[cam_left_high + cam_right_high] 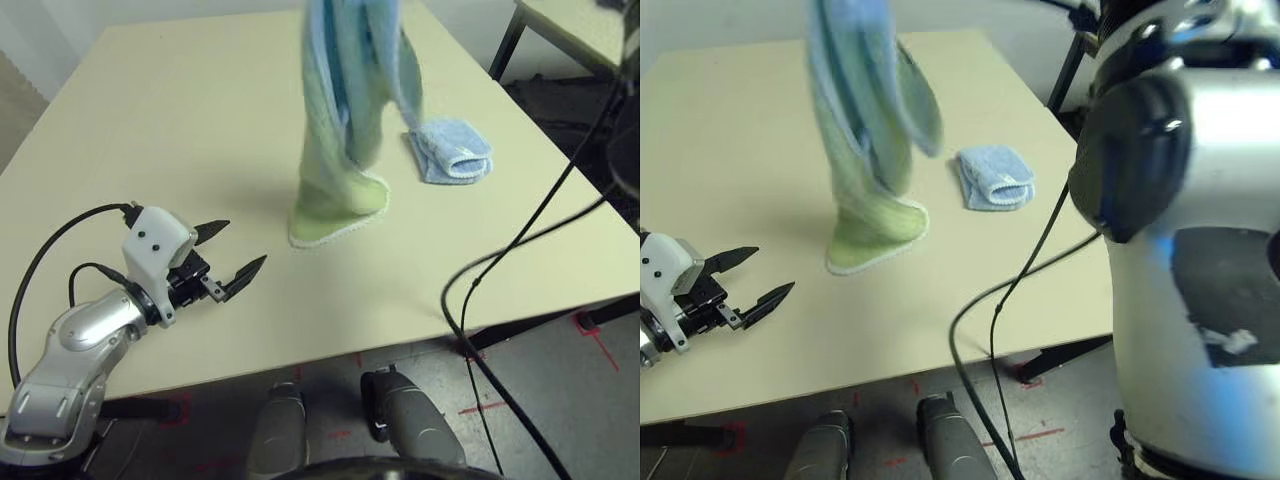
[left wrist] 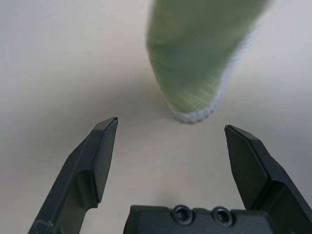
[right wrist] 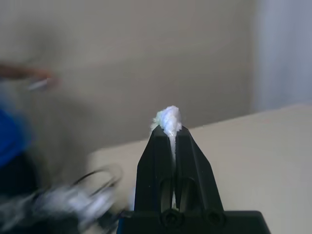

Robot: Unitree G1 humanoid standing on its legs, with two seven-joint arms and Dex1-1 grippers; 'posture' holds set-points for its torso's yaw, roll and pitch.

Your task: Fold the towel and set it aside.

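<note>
The light green towel hangs down from above the table's middle, bunched lengthwise. Its lower end, with white edging, rests on the tabletop. In the right wrist view, my right gripper is shut on a pinch of the towel's pale fabric, high above the table. My left gripper hovers low over the table's near left part, open and holding nothing. It points at the towel's lower end, a short gap away.
A small light blue folded cloth lies to the right of the towel. A black cable runs over the table's near right corner. The beige table has bare room on its left. Another table stands at the far right.
</note>
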